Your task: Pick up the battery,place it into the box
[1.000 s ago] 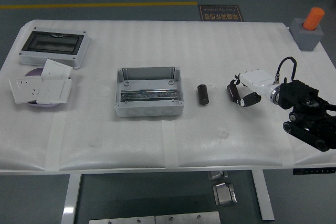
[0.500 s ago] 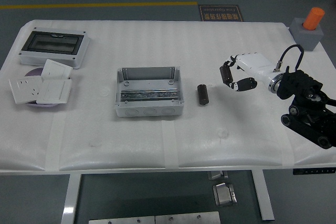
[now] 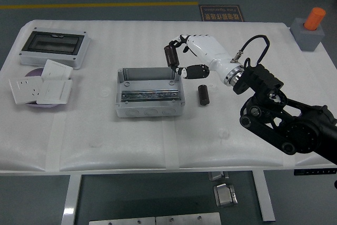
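Note:
An open grey junction box (image 3: 150, 106) stands at the table's middle. My right hand (image 3: 178, 57), white with black fingers, reaches in from the right and is shut on a black cylindrical battery (image 3: 169, 56). It holds the battery upright just above the box's far right corner. A second black battery (image 3: 202, 95) lies on the table just right of the box, under my forearm. The left arm is out of view.
A grey enclosure with a dark clear lid (image 3: 52, 47) sits at the far left. In front of it, white wall sockets (image 3: 39, 89) lie on a purple disc. A grey block with an orange cylinder (image 3: 311, 27) stands at the far right corner.
My right hand has carried the battery left and up, from right of the lying battery to above the box's far right corner. The arm has stretched in over the table.

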Motion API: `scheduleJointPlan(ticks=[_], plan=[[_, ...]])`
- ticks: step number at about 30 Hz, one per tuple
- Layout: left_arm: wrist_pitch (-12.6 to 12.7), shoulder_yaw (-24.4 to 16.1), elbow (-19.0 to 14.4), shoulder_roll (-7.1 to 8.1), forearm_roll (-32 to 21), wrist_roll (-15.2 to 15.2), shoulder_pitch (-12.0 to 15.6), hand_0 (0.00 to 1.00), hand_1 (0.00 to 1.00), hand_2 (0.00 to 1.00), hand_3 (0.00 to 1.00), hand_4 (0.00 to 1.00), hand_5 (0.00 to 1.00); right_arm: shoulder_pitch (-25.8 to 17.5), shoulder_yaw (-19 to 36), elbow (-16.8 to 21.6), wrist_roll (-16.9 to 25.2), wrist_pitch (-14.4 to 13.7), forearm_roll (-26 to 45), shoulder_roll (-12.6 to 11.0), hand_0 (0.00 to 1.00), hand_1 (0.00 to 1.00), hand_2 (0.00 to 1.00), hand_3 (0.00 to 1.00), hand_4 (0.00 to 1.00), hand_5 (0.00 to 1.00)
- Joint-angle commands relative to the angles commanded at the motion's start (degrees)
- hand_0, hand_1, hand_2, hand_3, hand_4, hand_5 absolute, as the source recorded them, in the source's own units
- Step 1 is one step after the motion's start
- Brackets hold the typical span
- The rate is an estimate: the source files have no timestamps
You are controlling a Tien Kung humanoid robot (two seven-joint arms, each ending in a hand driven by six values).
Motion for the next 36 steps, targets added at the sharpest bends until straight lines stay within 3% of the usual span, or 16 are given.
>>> scheduleJointPlan(ticks=[11,12,17,18,23,24,29,36], plan=[[-0.23,-0.51,0.00,0.13,0.53,0.32,0.03,0.627,0.639,0.451,0.578,0.447,0.384,0.43,-2.60,-1.60,-0.16,1.53,1.59,1.32,0.673,0.604,0.653,0.690,0.508,0.209],[-0.23,-0.55,0.00,0.14,0.55,0.31,0.00,0.628,0.639,0.450,0.578,0.449,0.386,0.47,-2.72,-1.72,-0.15,1.60,1.80,1.38,0.797,0.741,0.774,0.864,0.771,0.358],[-0.31,-0.55,0.00,0.14,0.55,0.38,-0.04,0.628,0.639,0.450,0.578,0.449,0.386,0.59,-3.43,-2.01,-0.09,1.87,2.43,1.76,0.797,0.741,0.774,0.864,0.771,0.358],[-0.34,-0.54,0.00,0.13,0.55,0.40,-0.04,0.627,0.639,0.434,0.577,0.449,0.388,0.59,-3.52,-2.02,-0.10,1.91,2.45,1.83,0.904,0.807,0.850,0.998,0.879,0.429],[-0.40,-0.52,0.00,0.14,0.41,0.46,-0.09,0.627,0.639,0.434,0.577,0.449,0.388,0.62,-3.80,-2.12,-0.21,2.15,2.42,2.03,0.904,0.807,0.850,0.998,0.879,0.429],[-0.40,-0.48,0.00,0.14,0.37,0.45,-0.10,0.627,0.640,0.431,0.578,0.447,0.387,0.65,-3.83,-2.14,-0.23,2.20,2.45,1.97,0.931,0.817,0.865,0.998,0.931,0.466],[-0.37,-0.18,0.00,0.14,-0.03,0.38,-0.17,0.627,0.640,0.431,0.578,0.447,0.387,1.36,-5.29,-2.93,-0.18,2.43,3.19,0.04,0.931,0.817,0.865,0.998,0.931,0.466],[-0.28,0.26,0.00,0.17,-0.59,0.19,-0.25,0.627,0.639,0.429,0.578,0.445,0.385,3.33,-11.10,-7.24,0.26,3.21,5.16,-4.88,0.934,0.822,0.868,0.998,0.966,0.496]])
